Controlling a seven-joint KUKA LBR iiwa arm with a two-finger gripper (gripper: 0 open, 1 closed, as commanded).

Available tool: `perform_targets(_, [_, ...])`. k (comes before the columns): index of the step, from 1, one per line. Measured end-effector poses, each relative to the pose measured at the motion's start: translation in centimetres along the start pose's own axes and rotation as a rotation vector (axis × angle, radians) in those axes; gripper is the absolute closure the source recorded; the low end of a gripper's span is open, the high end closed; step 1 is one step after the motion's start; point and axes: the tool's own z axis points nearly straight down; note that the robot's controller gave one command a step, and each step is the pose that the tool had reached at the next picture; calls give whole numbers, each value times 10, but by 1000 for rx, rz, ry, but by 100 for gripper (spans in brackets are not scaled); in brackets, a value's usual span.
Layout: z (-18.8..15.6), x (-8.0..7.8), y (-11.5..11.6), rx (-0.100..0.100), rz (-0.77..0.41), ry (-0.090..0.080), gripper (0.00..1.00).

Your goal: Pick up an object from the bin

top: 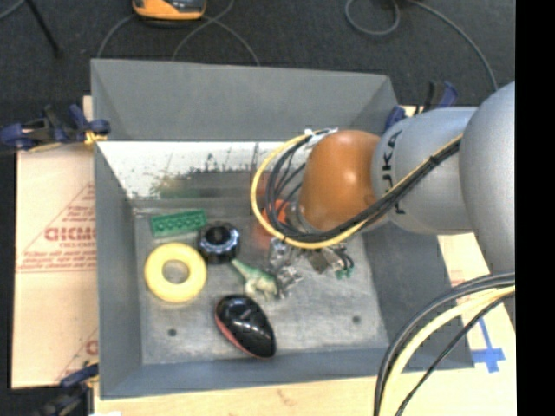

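Arm (451, 172), gripper (283, 271) beside green-white piece (251, 275)

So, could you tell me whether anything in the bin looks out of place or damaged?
Nothing is spilled or broken. The yellow ring, green brick, black knob and black-and-red mouse lie apart on the bin floor. Only dark scuffs on the back wall stand out, likely wear.
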Motion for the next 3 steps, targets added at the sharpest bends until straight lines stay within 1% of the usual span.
perform_targets(1, [-39, 3, 1, -5, 11, 15, 100])
perform_targets(2, [-74, -6, -6, -1, -3, 2, 100])
perform_targets(3, [-110, -5, 1, -6, -3, 16, 100])
